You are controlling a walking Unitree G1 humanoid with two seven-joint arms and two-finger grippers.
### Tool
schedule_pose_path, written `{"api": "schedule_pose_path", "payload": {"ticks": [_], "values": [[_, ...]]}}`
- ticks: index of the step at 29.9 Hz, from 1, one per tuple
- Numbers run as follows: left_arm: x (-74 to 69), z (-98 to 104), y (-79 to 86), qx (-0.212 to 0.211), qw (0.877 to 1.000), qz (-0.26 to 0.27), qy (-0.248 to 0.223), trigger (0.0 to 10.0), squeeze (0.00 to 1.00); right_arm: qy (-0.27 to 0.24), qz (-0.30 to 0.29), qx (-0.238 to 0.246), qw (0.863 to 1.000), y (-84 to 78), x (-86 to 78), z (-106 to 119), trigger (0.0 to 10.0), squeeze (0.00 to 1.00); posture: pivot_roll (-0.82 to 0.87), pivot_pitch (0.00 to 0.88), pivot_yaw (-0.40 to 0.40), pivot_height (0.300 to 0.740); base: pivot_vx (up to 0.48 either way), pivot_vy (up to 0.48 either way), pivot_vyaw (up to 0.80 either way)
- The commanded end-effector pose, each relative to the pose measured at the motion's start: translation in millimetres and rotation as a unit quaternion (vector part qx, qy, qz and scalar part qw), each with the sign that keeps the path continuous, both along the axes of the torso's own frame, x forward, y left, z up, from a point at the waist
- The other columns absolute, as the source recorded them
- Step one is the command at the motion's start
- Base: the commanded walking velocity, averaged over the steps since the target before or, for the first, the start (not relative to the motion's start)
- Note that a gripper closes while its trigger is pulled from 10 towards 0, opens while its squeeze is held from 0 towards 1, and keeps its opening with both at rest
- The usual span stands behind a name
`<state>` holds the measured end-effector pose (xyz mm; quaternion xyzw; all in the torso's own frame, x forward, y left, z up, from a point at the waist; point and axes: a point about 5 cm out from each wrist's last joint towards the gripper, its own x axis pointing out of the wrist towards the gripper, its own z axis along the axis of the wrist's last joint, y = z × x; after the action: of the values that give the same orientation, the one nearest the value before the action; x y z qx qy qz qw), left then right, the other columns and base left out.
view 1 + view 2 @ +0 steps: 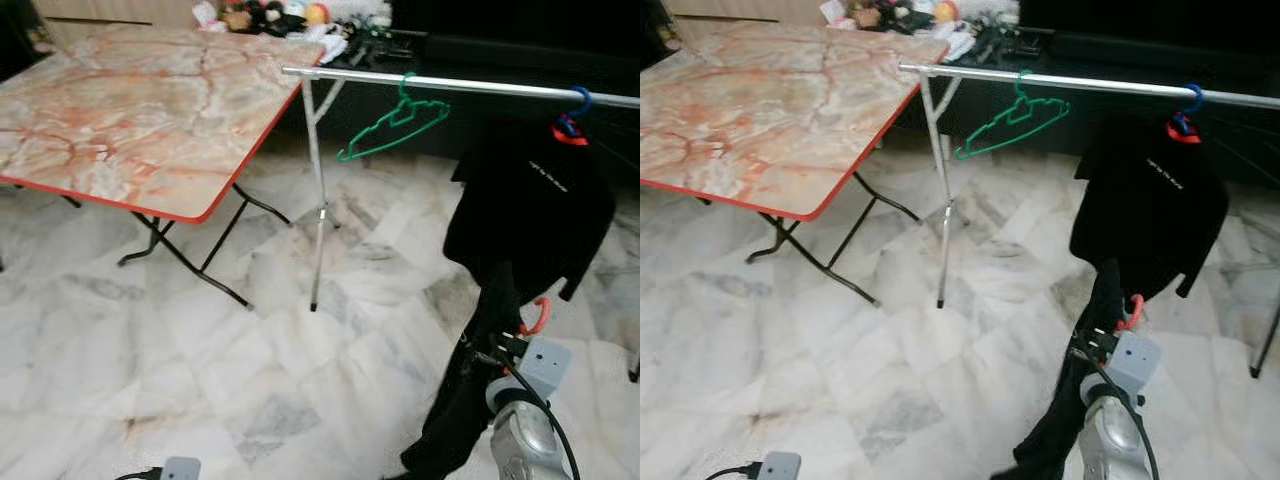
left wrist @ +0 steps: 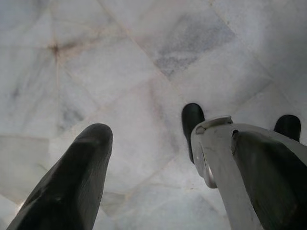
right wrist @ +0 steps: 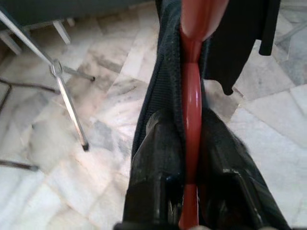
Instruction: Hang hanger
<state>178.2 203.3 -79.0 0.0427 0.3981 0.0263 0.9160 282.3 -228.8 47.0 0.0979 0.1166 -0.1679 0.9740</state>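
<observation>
My right gripper (image 3: 192, 191) has its fingers (image 3: 153, 182) clenched on a red plastic hanger (image 3: 192, 96) that carries a dark garment (image 1: 470, 400), held low over the white marble floor (image 1: 200, 380), below and short of the silver metal clothes rail (image 1: 480, 88). On that rail I see an empty green plastic hanger (image 1: 395, 125) and a black shirt on a blue-hooked hanger (image 1: 535, 200). The marble-patterned folding worktop with red edge (image 1: 140, 110) stands to the left. My left gripper (image 2: 153, 163) hangs over the floor, fingers (image 2: 72, 182) spread apart and released.
</observation>
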Motion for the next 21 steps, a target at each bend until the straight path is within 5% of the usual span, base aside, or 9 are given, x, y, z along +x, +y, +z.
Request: {"api": "schedule_pose_path", "payload": {"ticks": [1,5,10,12,17,18,21], "values": [[-4.3,-2,3.9,0.001,1.000,0.005,0.007,10.0,0.00,-0.002,-0.003,-0.005,1.000,-2.1,2.8,2,10.0,0.00,0.03,0.177,0.002,0.740,0.000,0.000,0.00],[5.4,4,2.7,0.004,1.000,-0.010,-0.016,10.0,0.00,0.003,0.010,-0.014,1.000,-4.2,6.8,4,10.0,0.00,0.03,0.174,0.006,0.740,0.000,0.000,0.00],[31.8,25,8.9,0.029,0.994,-0.054,-0.092,10.0,0.00,0.050,0.110,-0.069,0.990,-11.5,14.0,5,10.0,0.00,0.01,0.175,0.014,0.740,0.000,0.000,0.00],[51.5,42,10.6,0.040,0.985,-0.091,-0.144,10.0,0.00,0.085,0.183,-0.115,0.973,-15.6,13.2,3,10.0,0.00,0.01,0.175,0.014,0.740,0.000,0.000,0.00],[75.7,65,-2.4,0.036,0.963,-0.180,-0.195,10.0,0.00,0.110,0.258,-0.118,0.953,-17.8,10.8,2,10.0,0.00,0.01,0.170,0.013,0.740,0.000,0.000,0.00],[82.9,71,-12.7,0.031,0.951,-0.229,-0.204,10.0,0.00,0.112,0.306,-0.118,0.938,-14.1,10.7,5,10.0,0.00,0.00,0.171,0.012,0.740,0.000,0.000,0.00],[89.4,76,-22.6,0.020,0.944,-0.257,-0.206,10.0,0.00,0.108,0.380,-0.123,0.910,-5.3,8.8,9,10.0,0.00,0.00,0.167,0.013,0.740,0.000,0.000,0.00]]}}
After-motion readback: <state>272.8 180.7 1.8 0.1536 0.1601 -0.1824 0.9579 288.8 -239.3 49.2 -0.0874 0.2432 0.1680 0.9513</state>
